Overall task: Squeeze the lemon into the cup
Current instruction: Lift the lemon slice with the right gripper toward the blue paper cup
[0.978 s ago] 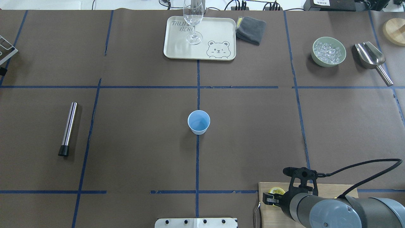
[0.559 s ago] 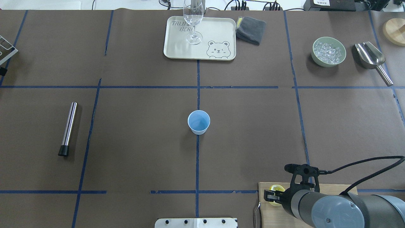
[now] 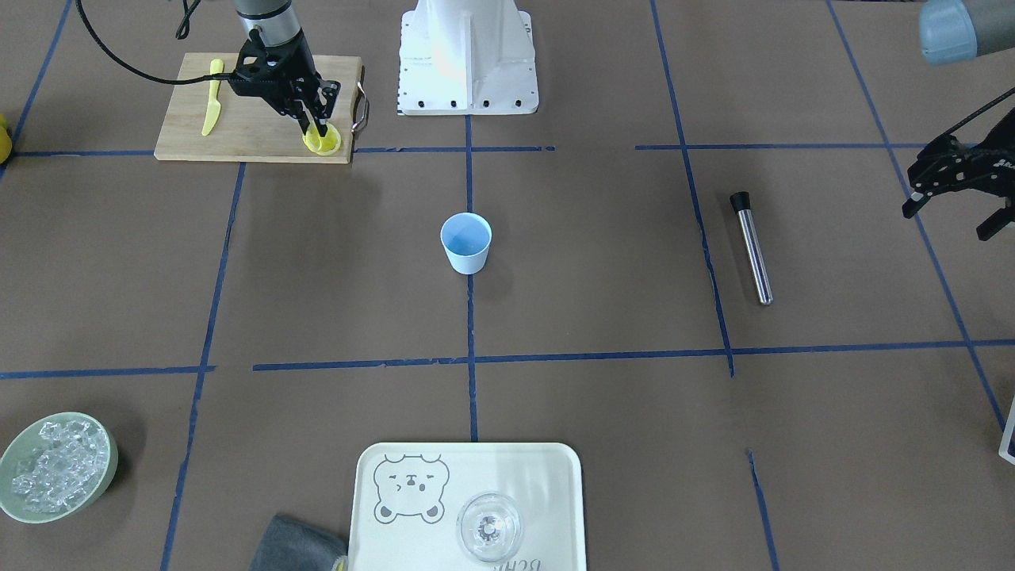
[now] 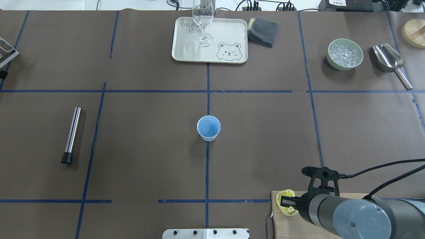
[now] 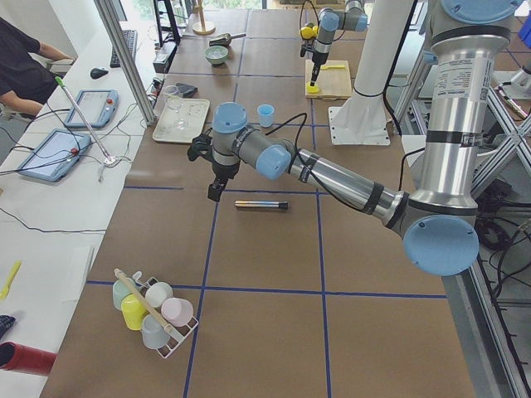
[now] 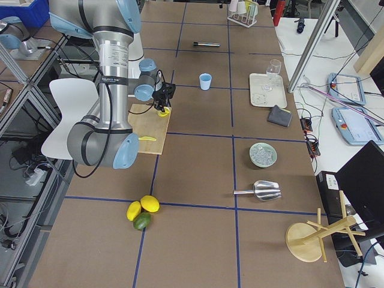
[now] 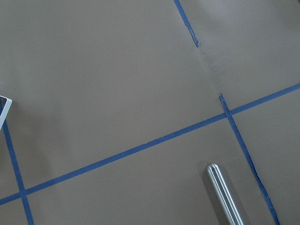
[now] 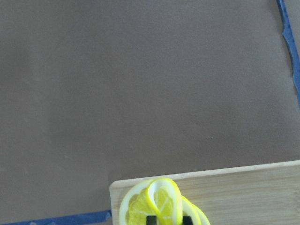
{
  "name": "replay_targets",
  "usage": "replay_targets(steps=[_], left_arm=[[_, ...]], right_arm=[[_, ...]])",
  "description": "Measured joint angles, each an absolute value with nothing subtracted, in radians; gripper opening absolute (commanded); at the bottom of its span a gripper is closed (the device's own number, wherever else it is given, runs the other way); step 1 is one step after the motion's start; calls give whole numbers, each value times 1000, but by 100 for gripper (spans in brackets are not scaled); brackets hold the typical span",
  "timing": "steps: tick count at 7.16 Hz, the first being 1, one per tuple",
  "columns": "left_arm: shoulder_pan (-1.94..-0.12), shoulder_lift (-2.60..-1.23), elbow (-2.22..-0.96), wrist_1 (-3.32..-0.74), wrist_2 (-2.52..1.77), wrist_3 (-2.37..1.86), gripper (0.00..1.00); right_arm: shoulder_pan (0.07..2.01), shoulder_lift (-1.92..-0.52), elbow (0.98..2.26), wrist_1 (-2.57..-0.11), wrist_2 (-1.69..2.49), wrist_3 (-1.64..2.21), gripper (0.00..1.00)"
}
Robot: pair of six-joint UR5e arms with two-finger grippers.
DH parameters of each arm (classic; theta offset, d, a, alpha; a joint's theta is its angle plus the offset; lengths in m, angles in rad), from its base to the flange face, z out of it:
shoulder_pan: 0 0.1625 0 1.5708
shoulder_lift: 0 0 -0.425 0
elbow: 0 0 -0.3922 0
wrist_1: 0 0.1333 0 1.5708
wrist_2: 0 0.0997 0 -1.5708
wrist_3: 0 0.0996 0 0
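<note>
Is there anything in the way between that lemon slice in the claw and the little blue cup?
Nothing visible does: only bare brown table covering lies between the lemon, pinched in the right claw, and the cup.

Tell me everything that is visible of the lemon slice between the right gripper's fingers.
The lemon slice is a thin yellow disc with a bright rind and a paler segmented face, plastic by its look. It stands on edge, pinched into a narrow oval between the fingers of the right gripper, which is shut on it. It is at the corner of the wooden cutting board, above a second slice lying flat there; whether the two touch I cannot tell.
</note>
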State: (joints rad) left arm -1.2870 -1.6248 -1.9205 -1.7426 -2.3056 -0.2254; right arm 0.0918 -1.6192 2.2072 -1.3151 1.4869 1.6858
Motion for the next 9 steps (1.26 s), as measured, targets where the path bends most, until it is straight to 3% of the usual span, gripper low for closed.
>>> replay_targets(steps=[5, 9], left_arm=[[-1287, -1627, -1921, -1743, -2306, -226, 100], [-1287, -1628, -1921, -1743, -2306, -227, 100]], right_arm=[[116, -1622, 2262, -1324, 1520, 1686, 27], [191, -1605, 2294, -1325, 1601, 1686, 10]])
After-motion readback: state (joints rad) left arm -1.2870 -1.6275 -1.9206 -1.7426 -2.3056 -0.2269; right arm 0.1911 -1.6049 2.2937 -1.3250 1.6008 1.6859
